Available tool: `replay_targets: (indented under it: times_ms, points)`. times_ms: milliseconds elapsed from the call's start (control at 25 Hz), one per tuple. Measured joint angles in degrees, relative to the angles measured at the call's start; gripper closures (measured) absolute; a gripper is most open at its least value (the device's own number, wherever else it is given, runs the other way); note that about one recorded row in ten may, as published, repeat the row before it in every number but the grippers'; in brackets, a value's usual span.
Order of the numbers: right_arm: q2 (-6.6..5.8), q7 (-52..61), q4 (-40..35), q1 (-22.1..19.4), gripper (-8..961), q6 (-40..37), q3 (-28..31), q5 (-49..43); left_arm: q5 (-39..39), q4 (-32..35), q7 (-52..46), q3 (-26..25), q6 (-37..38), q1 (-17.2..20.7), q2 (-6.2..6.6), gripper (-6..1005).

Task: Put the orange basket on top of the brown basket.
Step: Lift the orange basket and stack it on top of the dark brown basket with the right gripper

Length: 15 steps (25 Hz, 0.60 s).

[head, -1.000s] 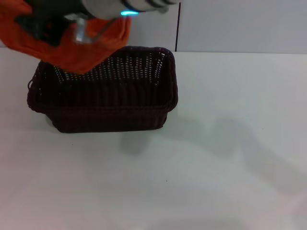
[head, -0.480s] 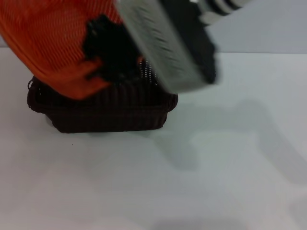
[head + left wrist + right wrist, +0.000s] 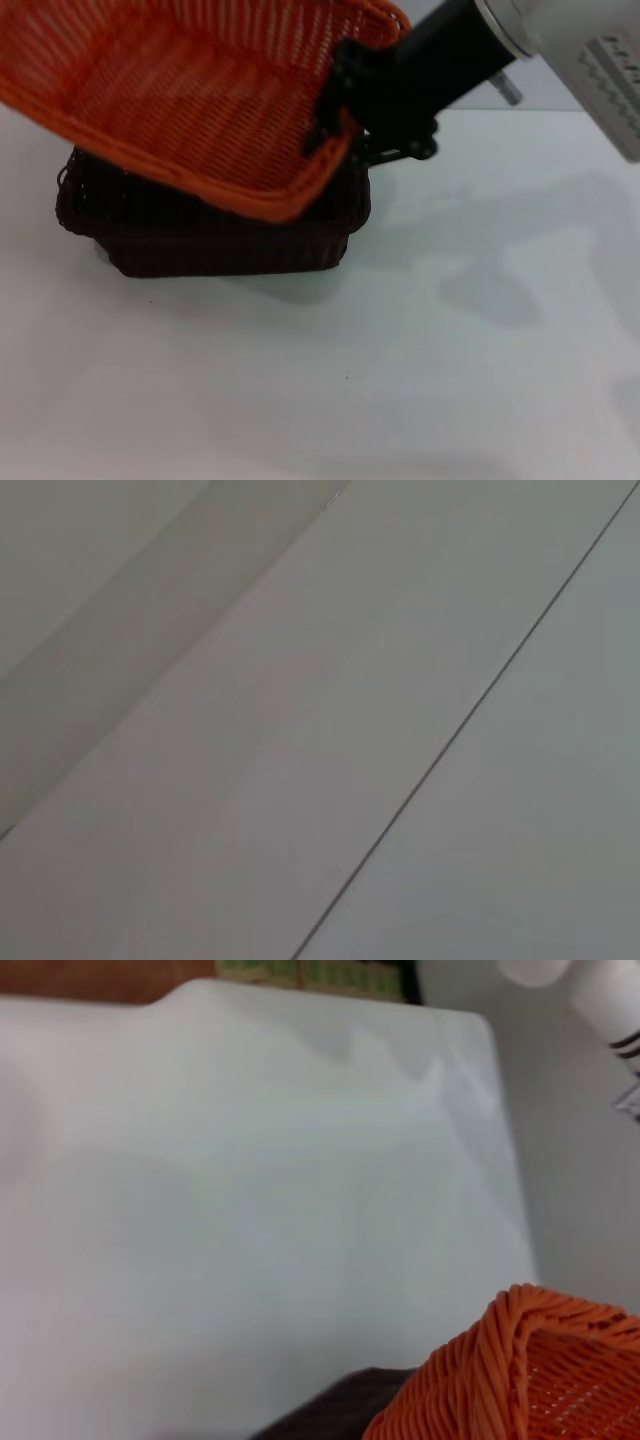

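Spreading across nearly the whole head view, the white tabletop (image 3: 420,340) carries the work near its far left corner; soft grey shadows lie on its right half. A pale wall (image 3: 560,95) rises behind the far edge.

Next in size, the orange basket (image 3: 190,110) hangs in the air above that far left corner, tilted so its open inside faces the camera. Its near rim dips lowest, down over the mouth of the basket below, while its far side rises out of the picture's top. Whether the low rim actually touches the one beneath cannot be told. The right wrist view shows one braided corner of it (image 3: 520,1380) against the white surface.

Under it, the brown basket (image 3: 215,240) stands upright on the tabletop close to the far edge, its near wall and right end in plain sight, much of the rest covered by the orange one.

Coming in from the upper right, the right gripper (image 3: 335,120) is clenched on the orange basket's right-hand rim, its dark fingers (image 3: 325,125) straddling the braid.

Only blank pale panels with a thin dark seam fill the left wrist view; the left gripper is nowhere visible.
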Motion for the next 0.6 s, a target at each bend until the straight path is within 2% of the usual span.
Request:
replay_targets:
  times_ms: [40,440,600]
  points:
    - [-0.23,-1.57,-0.35,-0.01,794,1.39,-0.05,-1.51,-0.14,1.05,-0.12,0.01,-2.81,0.23,-0.01,486]
    - [-0.4,-3.12,3.11,-2.21,794,4.11,0.3,-2.89,0.37,4.91,-0.24,1.26,-7.86,1.22,-0.12,486]
    - [-0.1,-3.66,4.13,-3.01,794,3.79,0.0,-3.52,0.39,5.77,-0.26,1.8,-9.51,1.7,-0.14,486]
